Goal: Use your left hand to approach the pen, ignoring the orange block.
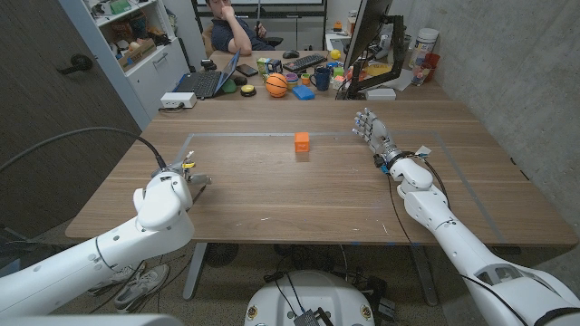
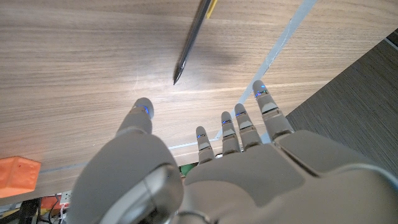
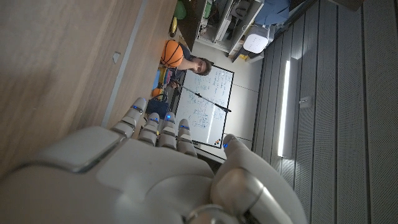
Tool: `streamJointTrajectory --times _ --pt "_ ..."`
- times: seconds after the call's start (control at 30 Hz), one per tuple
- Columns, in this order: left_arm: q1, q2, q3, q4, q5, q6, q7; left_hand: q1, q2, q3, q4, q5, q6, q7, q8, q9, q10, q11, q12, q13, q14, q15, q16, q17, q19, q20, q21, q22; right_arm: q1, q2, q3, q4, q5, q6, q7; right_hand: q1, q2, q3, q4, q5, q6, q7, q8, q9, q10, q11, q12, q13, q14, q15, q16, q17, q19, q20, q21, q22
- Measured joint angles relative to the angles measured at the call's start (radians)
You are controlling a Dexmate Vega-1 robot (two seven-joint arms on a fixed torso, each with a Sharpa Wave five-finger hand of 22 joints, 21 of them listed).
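Now I'm holding my left hand [image 2: 249, 168], fingers spread and gripping nothing, near the pen [image 2: 194, 38]; orange block [image 1: 301, 140] sitting at 2 o'clock.

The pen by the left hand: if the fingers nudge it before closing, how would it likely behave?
The pen looks thin, straight and rigid, so it should not flex. Its round, smooth-looking barrel lies flat on the bare wooden table, so a sideways nudge would probably roll or skid it. It seems light; the open left hand, fingers apart just short of its tip, could easily knock it off line.
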Motion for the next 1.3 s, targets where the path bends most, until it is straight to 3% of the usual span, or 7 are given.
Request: streamJointTrajectory --times 0.43,1.3 --pt "-0.025 0.005 0.018 0.006 0.017 0.001 -0.028 0.020 0.006 0.000 0.000 -0.008 0.007 -0.015 0.000 0.000 0.000 0.000 -0.008 0.000 -0.005 -0.005 -0.008 0.000 0.000 0.000 -0.004 -0.005 0.002 0.002 0.002 0.006 0.001 -0.001 0.003 0.000 0.000 0.000 0.000 0.000 0.000 0.000 0.000 0.000 0.000 0.000 0.000 0.000 0.000 0.000 0.000 -0.002 0.000 0.000 -0.004 0.000" --pt "-0.062 0.022 0.046 0.011 -0.012 0.001 -0.030 0.026 0.008 0.007 0.001 -0.023 0.007 -0.015 -0.005 0.003 -0.015 0.004 -0.023 0.000 -0.015 -0.008 -0.008 0.000 0.000 0.000 -0.015 -0.005 0.022 0.011 0.001 0.038 -0.006 0.007 0.007 0.000 0.000 -0.004 -0.004 0.003 -0.003 0.004 0.000 0.000 0.000 0.000 0.000 0.000 0.000 0.000 0.000 -0.002 0.000 0.000 -0.007 0.000"
